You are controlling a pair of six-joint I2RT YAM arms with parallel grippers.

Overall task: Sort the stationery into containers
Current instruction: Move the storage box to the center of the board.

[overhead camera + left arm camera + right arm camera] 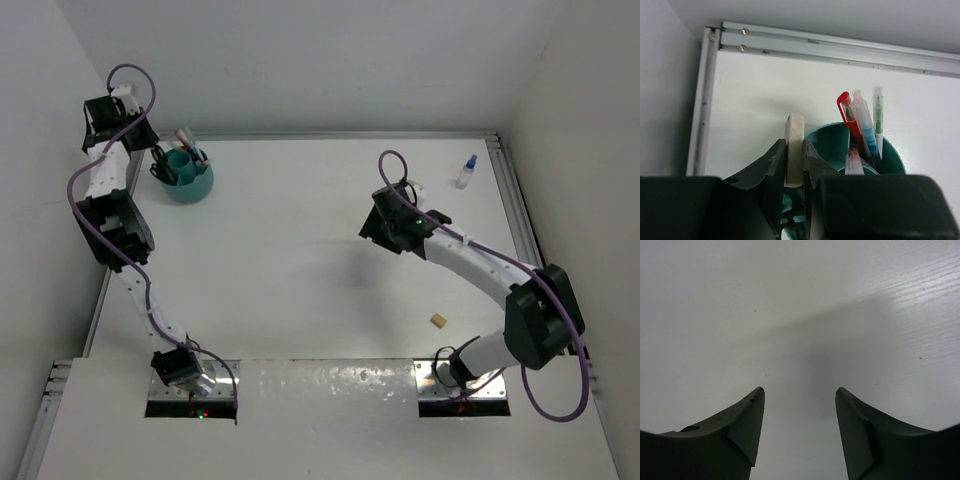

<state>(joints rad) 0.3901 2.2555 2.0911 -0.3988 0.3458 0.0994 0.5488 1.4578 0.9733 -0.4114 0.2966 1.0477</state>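
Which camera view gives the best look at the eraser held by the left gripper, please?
The left wrist view: the eraser stands upright, pinched between the fingers of the left gripper, by the teal pot. In the top external view it cannot be made out beside the pot, and the right wrist view shows only table.

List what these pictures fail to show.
- Left wrist: the body of the left gripper hides the lower end of the eraser and most of the inside of the pot.
- Top view: the bottle and tan block are too small for detail.
- Top view: the fingers of the right gripper are hidden under its wrist.
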